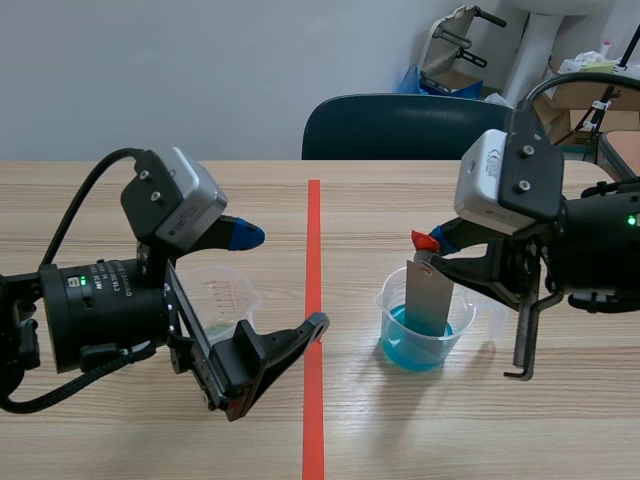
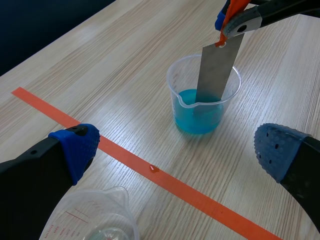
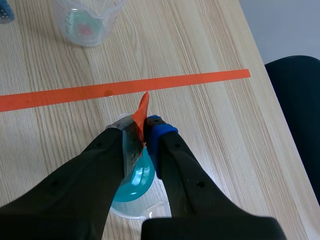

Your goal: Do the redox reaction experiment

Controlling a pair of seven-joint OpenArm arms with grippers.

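right gripper (image 1: pixel 432 248) pinches thin stiff metal strip (image 1: pixel 428 298) by its orange-tabbed top, lower end dipped in blue-liquid beaker (image 1: pixel 395 305); likely light, slick when wet; left gripper (image 1: pixel 280 282) wide open, empty

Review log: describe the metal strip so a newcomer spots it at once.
On the right arm's side of the orange-red tape line stands a clear beaker of blue liquid. The grey metal strip stands in it, its top pinched by the right gripper; the other beaker holds no strip.
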